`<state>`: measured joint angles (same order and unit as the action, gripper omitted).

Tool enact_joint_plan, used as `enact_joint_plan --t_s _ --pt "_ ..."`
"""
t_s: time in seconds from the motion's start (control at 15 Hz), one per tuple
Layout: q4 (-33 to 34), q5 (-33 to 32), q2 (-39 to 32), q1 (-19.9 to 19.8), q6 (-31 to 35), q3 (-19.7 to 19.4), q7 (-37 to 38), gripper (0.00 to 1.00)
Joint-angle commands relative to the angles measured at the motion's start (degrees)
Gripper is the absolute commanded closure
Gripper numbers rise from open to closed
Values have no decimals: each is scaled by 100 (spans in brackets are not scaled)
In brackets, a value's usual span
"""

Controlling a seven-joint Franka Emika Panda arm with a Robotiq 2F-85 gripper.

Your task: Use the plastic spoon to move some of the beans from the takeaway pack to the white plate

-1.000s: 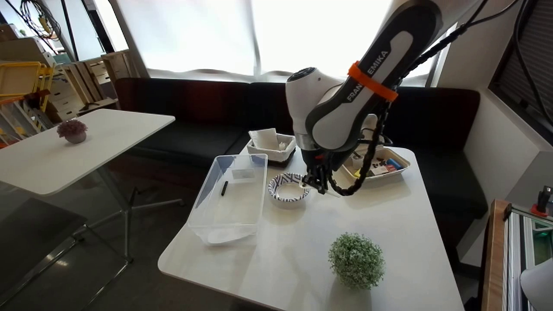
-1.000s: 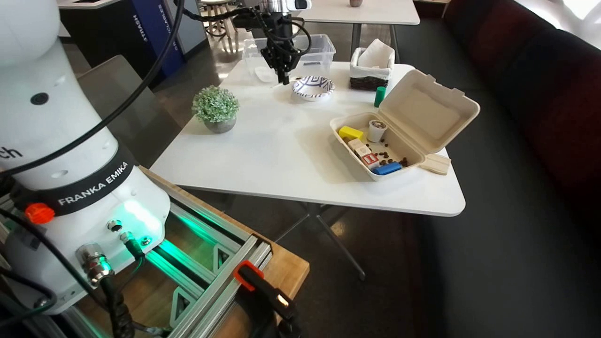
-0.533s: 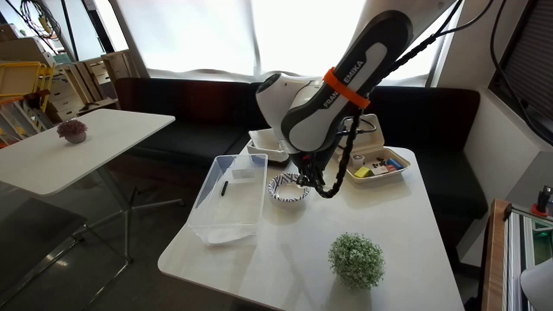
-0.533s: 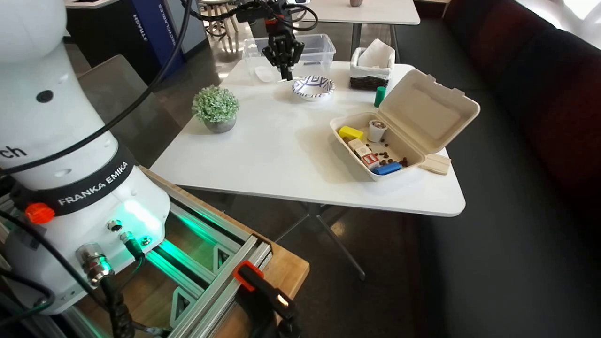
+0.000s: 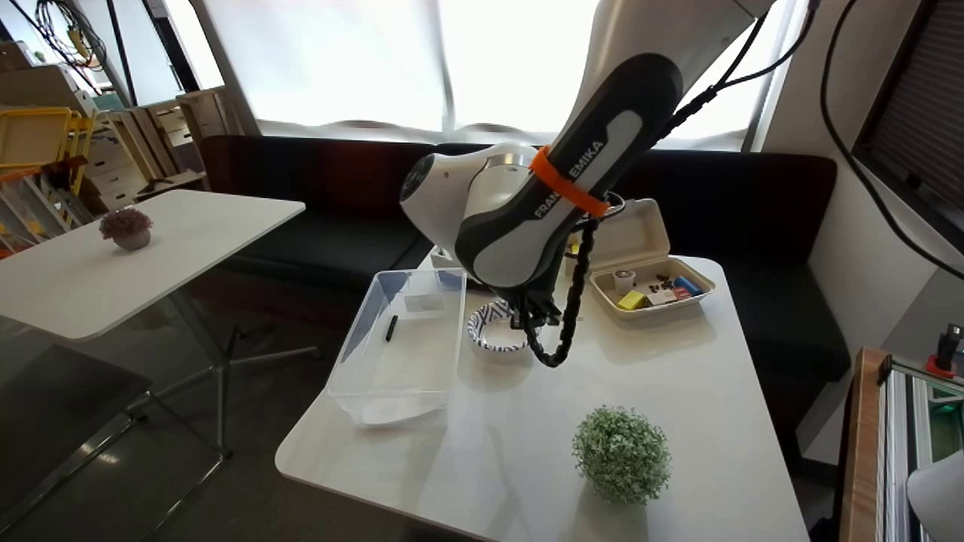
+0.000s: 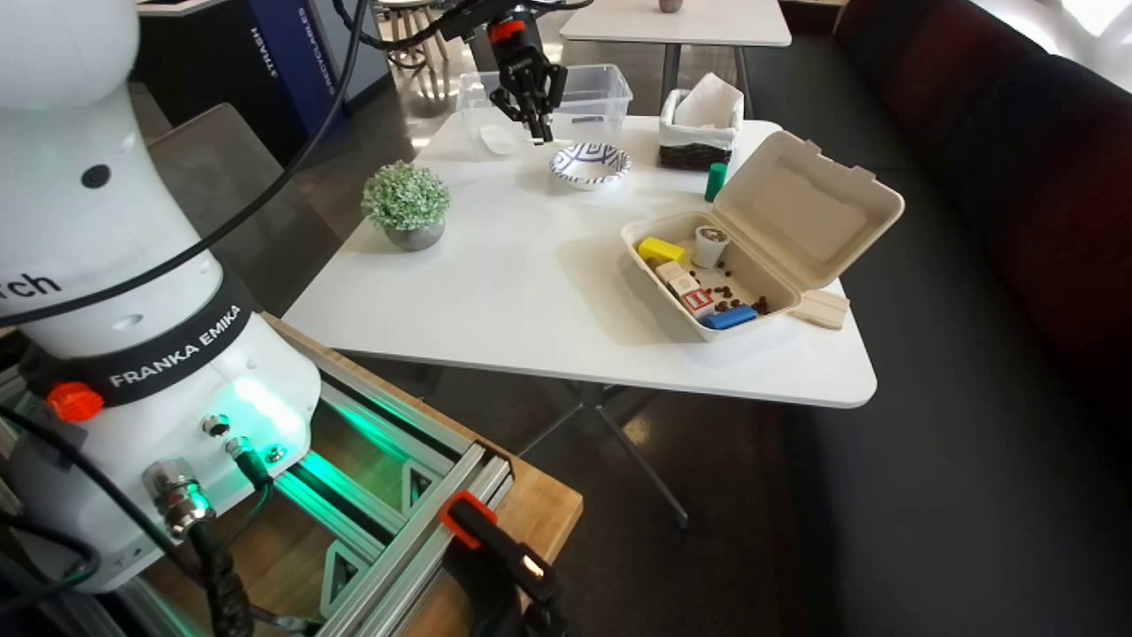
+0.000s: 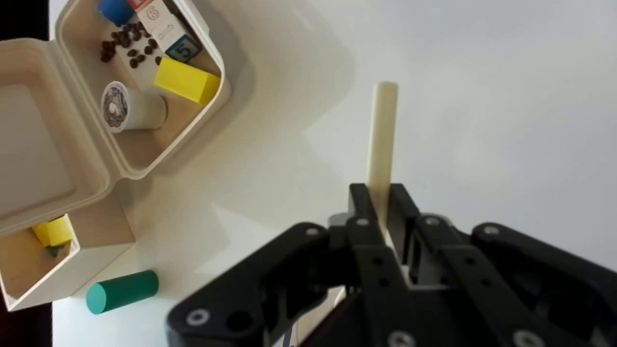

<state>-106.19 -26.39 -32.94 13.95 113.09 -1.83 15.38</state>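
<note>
Gripping the pale spoon [image 7: 382, 140], fingers [image 7: 360, 205] hover over white table [image 6: 513, 283]; dark bench [image 5: 339, 241] alongside

We identify a white arm [image 5: 520, 237], orange strap [image 5: 565, 184], ribbed black cable [image 5: 575, 301], black collar [image 6: 150, 361] marked FRANKA EMIKA in white, and black gripper [image 7: 379, 193] with silver screws [image 7: 198, 317].

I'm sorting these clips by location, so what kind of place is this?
Probably a break area or café-style corner: a long dark padded bench runs beneath bright windows, white tables stand beside it, and a bin is lettered TRASH.
</note>
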Motion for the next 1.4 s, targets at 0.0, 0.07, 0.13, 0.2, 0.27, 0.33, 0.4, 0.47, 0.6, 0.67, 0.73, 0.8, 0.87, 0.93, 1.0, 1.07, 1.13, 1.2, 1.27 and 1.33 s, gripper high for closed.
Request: enact_joint_plan --t_s 0.0,0.07,0.13,0.2,0.27,0.33,0.4,0.47,0.6,0.67,0.73,0.8,0.87,0.93,1.0,1.07,1.13,1.2,1.27,1.33 --pt "551 -532 -524 278 -398 -44 102 97" --pt "632 -657 -628 329 -433 -59 120 97" --pt "743 -776 -726 391 -472 -66 147 97" --pt "841 -915 -827 446 -493 -71 185 97" --pt "949 -1049 -928 498 -509 -73 233 97" --pt "1046 -1172 -1024 543 -534 -75 277 97" --pt "1145 -1302 -1118 589 -560 -86 331 97" --pt "1227 -1404 -1200 618 -580 -86 385 97" --pt "1402 -1539 -1363 654 -639 -97 554 97" --pt "1473 -1591 -1442 679 -703 -109 666 97" --pt "1561 -1624 -1494 708 -813 -109 746 97" --pt "1636 -1697 -1550 735 -915 -129 816 97" --pt "1717 -1748 -1603 759 -1013 -127 883 97" --pt "1815 -1840 -1675 819 -1148 -141 968 97" --pt "1901 -1885 -1726 837 -1251 -122 1016 97" --pt "1997 -1941 -1787 876 -1391 -114 1078 97" --pt "2069 -1976 -1839 903 -1498 -101 1133 97" --pt "2169 -2020 -1909 953 -1663 -98 1179 97" --pt "2258 -2049 -1972 981 -1794 -86 1211 97" --pt "2361 -2072 -2044 1024 -1967 -80 1241 97"
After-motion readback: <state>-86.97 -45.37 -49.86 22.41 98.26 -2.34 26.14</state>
